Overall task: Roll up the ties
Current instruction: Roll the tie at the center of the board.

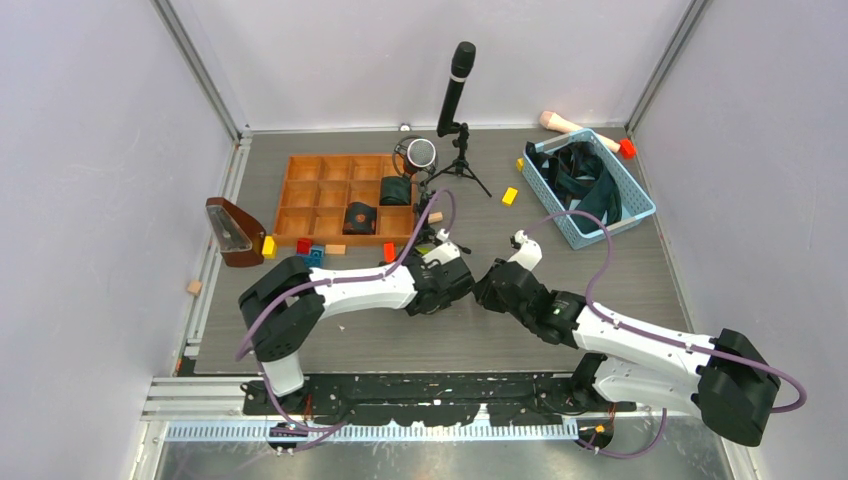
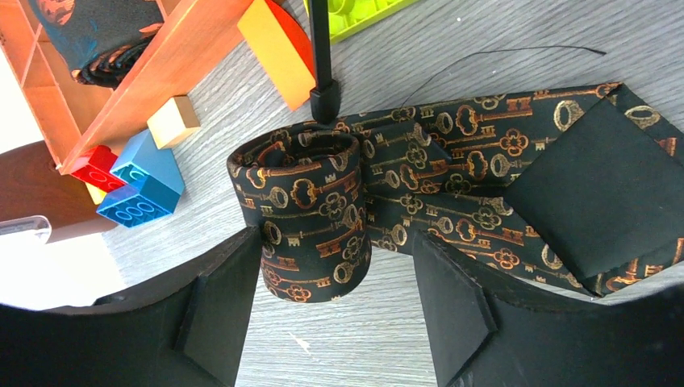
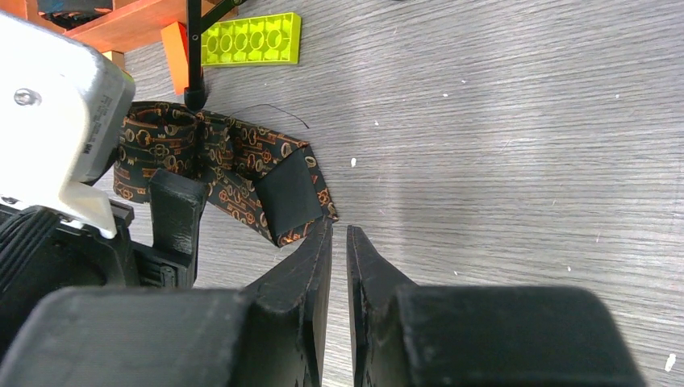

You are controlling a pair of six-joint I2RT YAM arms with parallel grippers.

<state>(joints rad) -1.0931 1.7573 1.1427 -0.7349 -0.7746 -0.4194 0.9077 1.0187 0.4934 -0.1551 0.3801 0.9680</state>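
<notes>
A black tie with brown-gold key print (image 2: 452, 173) lies on the grey table, its left part wound into a coil (image 2: 310, 214). The wide end is folded over and shows its plain black back (image 2: 589, 185). My left gripper (image 2: 335, 314) is open, its fingers either side of the coil's near end, and the left finger (image 2: 230, 306) is touching the coil. My right gripper (image 3: 339, 234) is shut and empty, its tips at the corner of the tie's wide end (image 3: 282, 197). In the top view the two grippers (image 1: 440, 285) (image 1: 490, 290) meet over the tie and hide it.
A wooden compartment tray (image 1: 300, 190) holds two rolled dark ties (image 1: 360, 217) (image 1: 396, 190). A blue basket (image 1: 630, 195) at the back right holds several loose ties. A microphone tripod (image 1: 455, 100) has one foot (image 2: 324, 101) at the coil. Toy bricks (image 2: 137, 189) (image 3: 252, 39) lie around.
</notes>
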